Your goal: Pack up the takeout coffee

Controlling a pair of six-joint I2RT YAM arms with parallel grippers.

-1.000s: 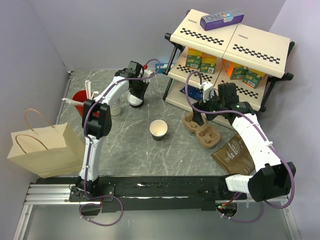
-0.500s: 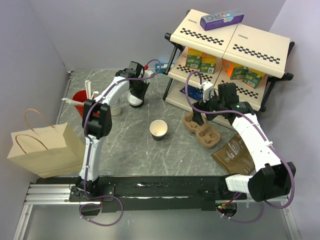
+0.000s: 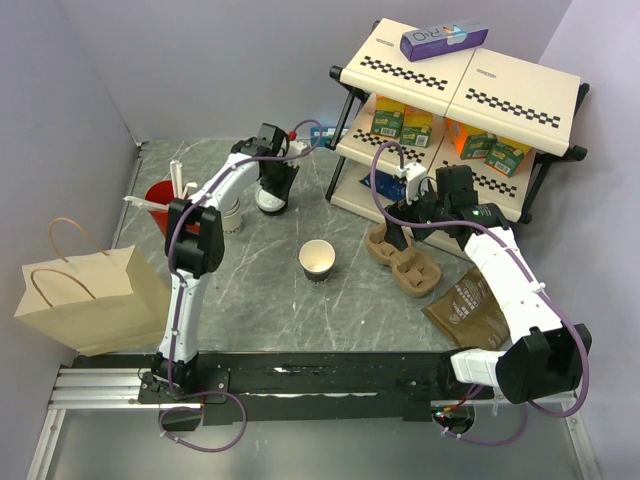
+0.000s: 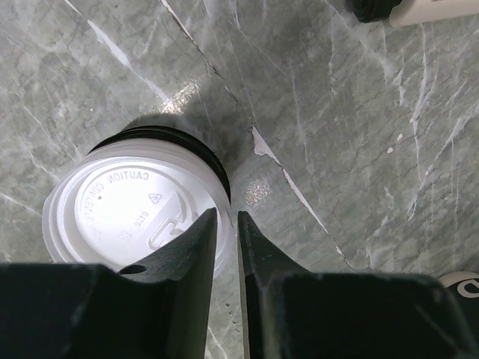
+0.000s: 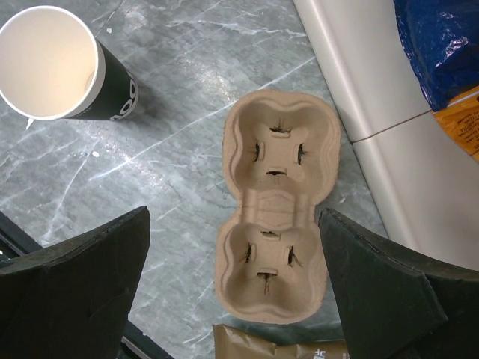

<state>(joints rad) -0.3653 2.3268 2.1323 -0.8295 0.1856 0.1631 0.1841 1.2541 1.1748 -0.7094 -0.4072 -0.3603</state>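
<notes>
Left hand (image 4: 227, 221) nearly shut over takeout coffee (image 4: 127, 217), far edge of table (image 3: 260, 295); best to open, straddle body (right hand (image 5: 233, 224) spread wide).

Grey marbled tabletop (image 3: 250, 290), lavender walls (image 3: 200, 60), checkered three-tier shelf (image 3: 470, 80).

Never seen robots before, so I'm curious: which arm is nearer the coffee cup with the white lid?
Left. The left fingers hang over the edge of the lidded coffee cup; the right fingers hover over the cup carrier, well away.
</notes>
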